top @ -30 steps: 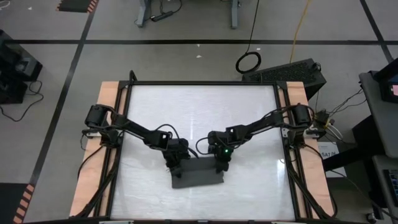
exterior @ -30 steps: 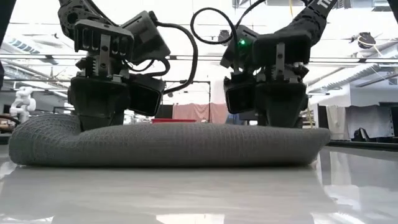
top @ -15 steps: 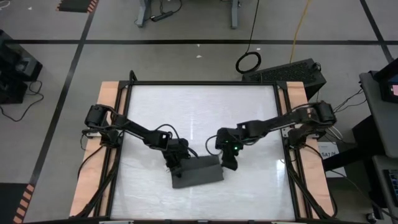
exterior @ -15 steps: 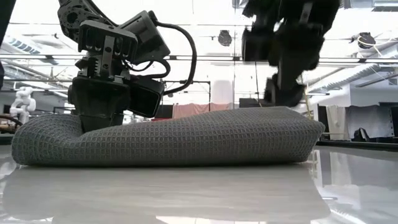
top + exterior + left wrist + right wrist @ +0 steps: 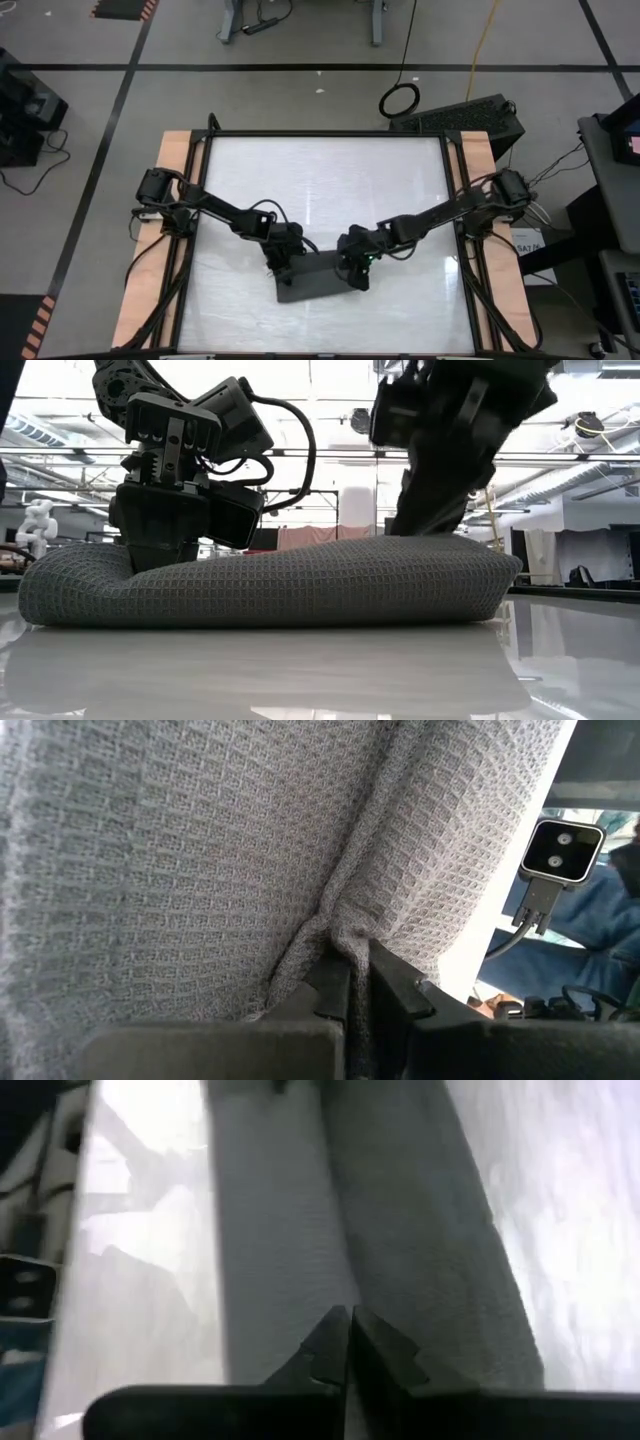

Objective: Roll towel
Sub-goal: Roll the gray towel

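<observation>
— What lies around the surface (image 5: 330,180)?

— It is white and glossy, with a black frame and pale wooden strips (image 5: 152,250) down two sides. Beyond its far edge a black coil of cable (image 5: 400,99) lies on the grey floor, with a yellow cable (image 5: 487,35) running past it and a dark box-like case just beside it.

— Anything else?

— Black tape lines (image 5: 300,67) cross the floor beyond the surface — and a small white camera (image 5: 563,851) shows past its edge.

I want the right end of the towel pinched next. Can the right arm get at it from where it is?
Probably yes. The right gripper, fingers shut, hangs right at the towel, at its right end, with nothing between them. The left gripper pinches a fold at the other end, out of its way.
</observation>
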Robot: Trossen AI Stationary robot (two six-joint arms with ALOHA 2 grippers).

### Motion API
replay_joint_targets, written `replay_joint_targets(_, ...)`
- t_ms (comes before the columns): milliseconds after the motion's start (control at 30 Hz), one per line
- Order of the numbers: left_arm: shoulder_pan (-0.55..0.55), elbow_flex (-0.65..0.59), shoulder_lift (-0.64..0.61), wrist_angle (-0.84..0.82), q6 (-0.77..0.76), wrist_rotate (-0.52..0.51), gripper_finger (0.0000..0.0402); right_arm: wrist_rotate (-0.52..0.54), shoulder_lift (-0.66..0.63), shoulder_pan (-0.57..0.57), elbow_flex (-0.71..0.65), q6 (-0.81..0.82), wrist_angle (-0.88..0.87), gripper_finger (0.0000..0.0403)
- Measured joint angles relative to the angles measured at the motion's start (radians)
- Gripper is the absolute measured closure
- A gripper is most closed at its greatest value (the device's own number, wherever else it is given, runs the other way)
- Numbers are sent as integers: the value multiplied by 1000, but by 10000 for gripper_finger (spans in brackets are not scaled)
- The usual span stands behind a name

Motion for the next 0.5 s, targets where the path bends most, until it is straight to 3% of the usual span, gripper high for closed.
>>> replay_joint_targets(333, 0, 0, -12, 2, -17, 8, 381, 2, 159, 1, 0, 46, 140, 400)
replay_joint_targets(500, 0, -5, -56, -25, -30, 15, 337, 7, 179, 2, 1, 52, 172, 402)
